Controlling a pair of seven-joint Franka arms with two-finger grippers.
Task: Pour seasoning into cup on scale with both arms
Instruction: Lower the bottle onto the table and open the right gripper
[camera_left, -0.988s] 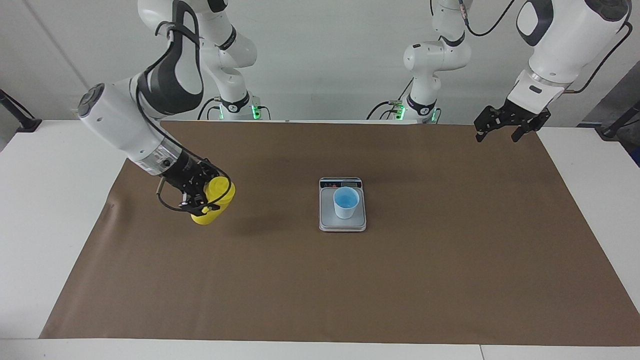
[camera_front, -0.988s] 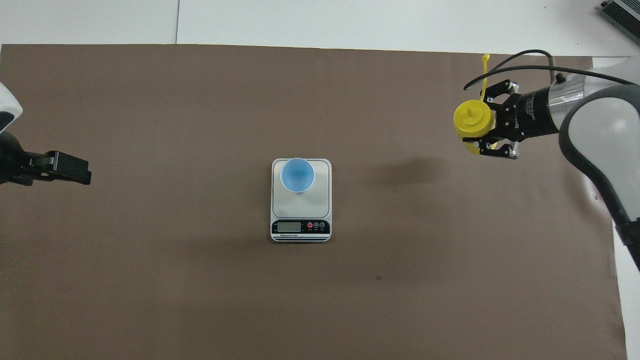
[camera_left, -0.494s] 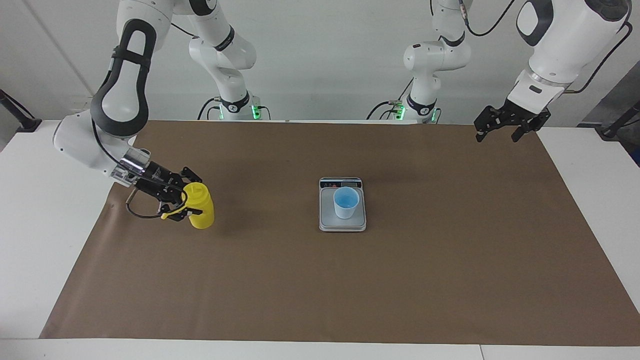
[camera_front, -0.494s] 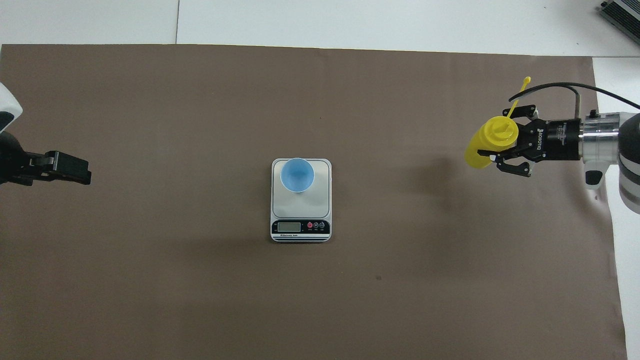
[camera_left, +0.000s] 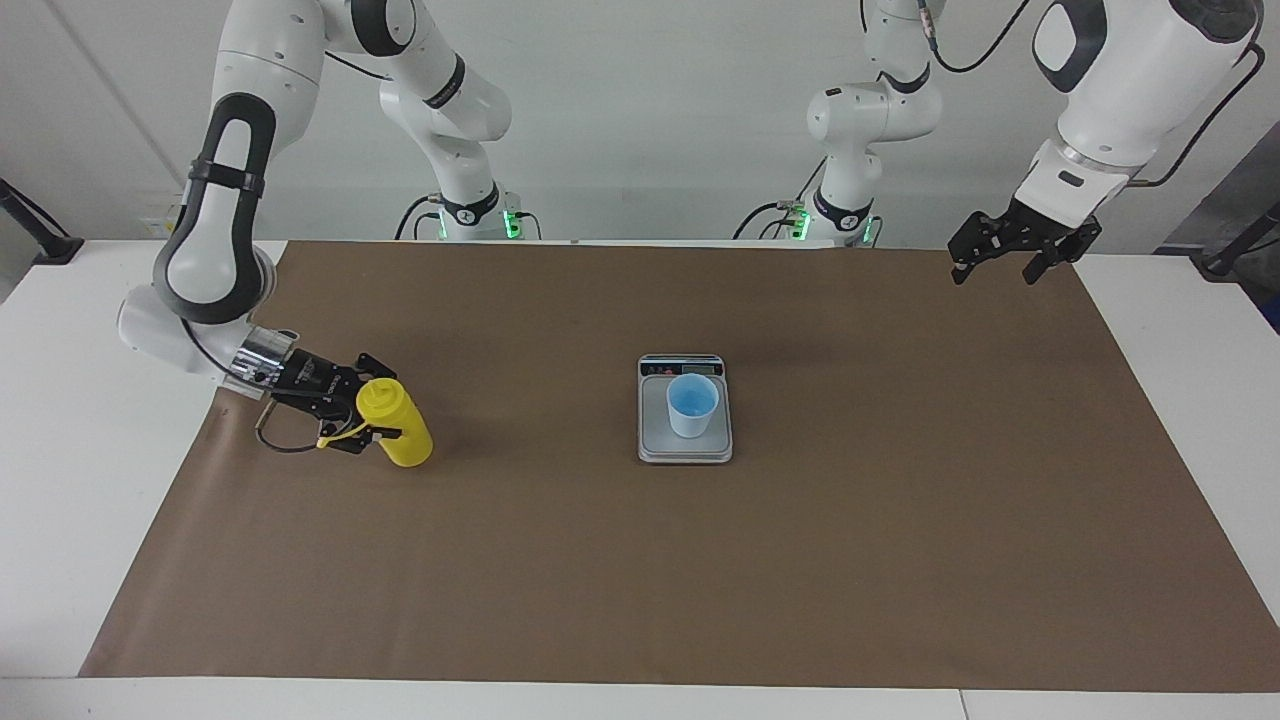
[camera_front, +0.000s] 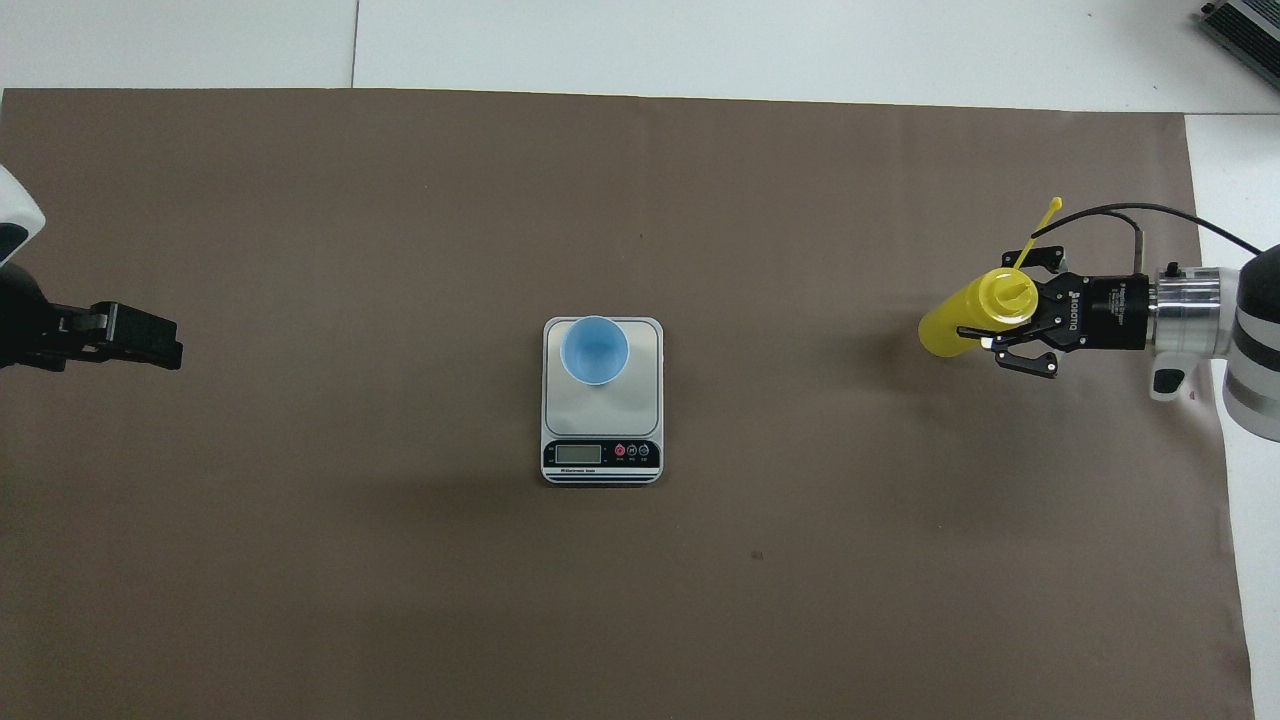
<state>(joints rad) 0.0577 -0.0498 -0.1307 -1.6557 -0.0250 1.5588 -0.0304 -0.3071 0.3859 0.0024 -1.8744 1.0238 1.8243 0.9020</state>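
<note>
The yellow squeeze bottle (camera_left: 405, 440) is held at a tilt, its base on or just above the brown mat, toward the right arm's end of the table. My right gripper (camera_left: 372, 420) comes in from the side and is shut on its upper part. In the overhead view the bottle (camera_front: 945, 325) sticks out of the gripper (camera_front: 985, 325) and the cap tether (camera_front: 1040, 225) points away. The light blue cup (camera_left: 692, 405) stands on the silver-grey scale (camera_left: 660, 440) at mid-table, also shown from overhead as cup (camera_front: 595, 350) and scale (camera_front: 600, 420). My left gripper (camera_left: 1000, 265) waits open in the air over the mat's edge.
A brown mat (camera_left: 900, 520) covers most of the white table (camera_left: 60, 420). The scale's display strip (camera_front: 600, 453) faces the robots. The left gripper (camera_front: 150, 342) shows at the overhead view's edge.
My right arm has swung outward and lowered, carrying the yellow bottle down toward the mat near the right arm's end. The left arm, cup and scale have not moved.
</note>
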